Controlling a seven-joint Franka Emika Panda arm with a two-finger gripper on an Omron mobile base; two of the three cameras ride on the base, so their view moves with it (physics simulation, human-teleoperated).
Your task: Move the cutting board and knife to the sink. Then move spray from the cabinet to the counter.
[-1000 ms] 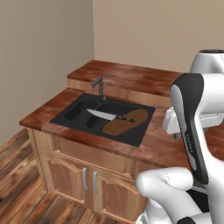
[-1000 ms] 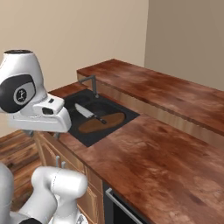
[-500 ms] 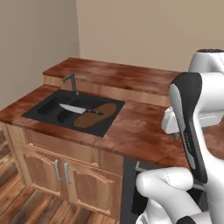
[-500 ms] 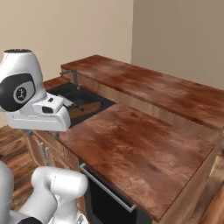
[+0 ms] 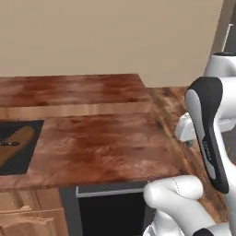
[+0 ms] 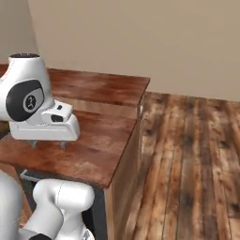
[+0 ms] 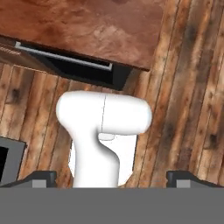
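The cutting board lies in the dark sink at the far left edge of the left base view. The knife's black handle rests on the board; its blade is cut off by the frame. The counter runs to its right-hand end here. My gripper hangs open and holds nothing, above my own base, short of the counter, its fingertips wide apart. A strip of the cabinet with its grey bar handle shows at the top right. The spray is out of view.
A dark appliance front sits under the counter, with wooden lower cabinets to its left. Plank floor stretches to the right of the counter's end. A beige wall stands behind.
The whole picture has shifted: the base has driven to the right, so the sink has slid to the left edge and the counter's end and the floor have come in. The gripper stays open.
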